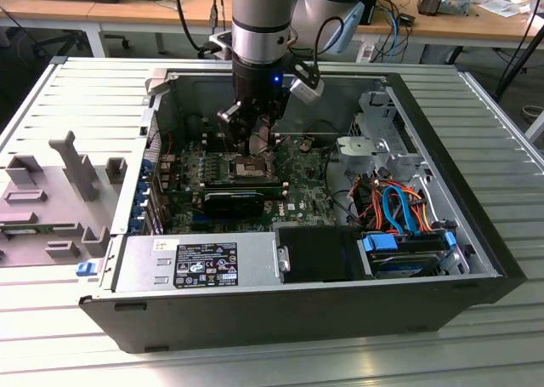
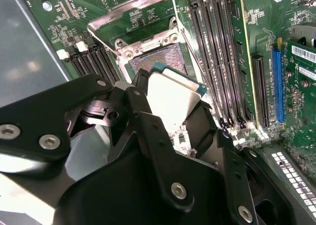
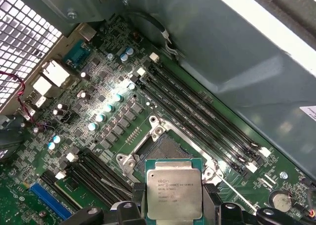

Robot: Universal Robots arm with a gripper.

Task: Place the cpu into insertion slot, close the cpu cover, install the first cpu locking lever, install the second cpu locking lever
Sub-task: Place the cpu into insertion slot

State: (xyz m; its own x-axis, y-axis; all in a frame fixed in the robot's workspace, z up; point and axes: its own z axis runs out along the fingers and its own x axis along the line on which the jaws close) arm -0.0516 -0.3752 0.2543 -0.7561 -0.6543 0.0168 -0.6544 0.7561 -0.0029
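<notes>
My gripper (image 3: 174, 208) is shut on the cpu (image 3: 173, 185), a silver-topped square chip on a green base, pinched by its edges. It hangs just above the insertion slot (image 3: 163, 148), whose dark centre lies bare. In the second wrist view the black fingers (image 2: 140, 89) clamp the cpu (image 2: 173, 99) over the insertion slot (image 2: 160, 62). The cpu cover (image 2: 131, 17) stands swung up and open behind it. A thin wire locking lever (image 2: 197, 69) lies released beside the socket. In the exterior view the gripper (image 1: 253, 145) hovers over the insertion slot (image 1: 248, 167) inside the computer case.
Long memory slots (image 2: 217, 52) flank the socket on both sides. A black expansion card (image 1: 234, 202) lies across the board in front of it. The power supply (image 1: 195, 264), the drive bay with cables (image 1: 399, 213) and the case walls (image 1: 476, 191) hem in the board.
</notes>
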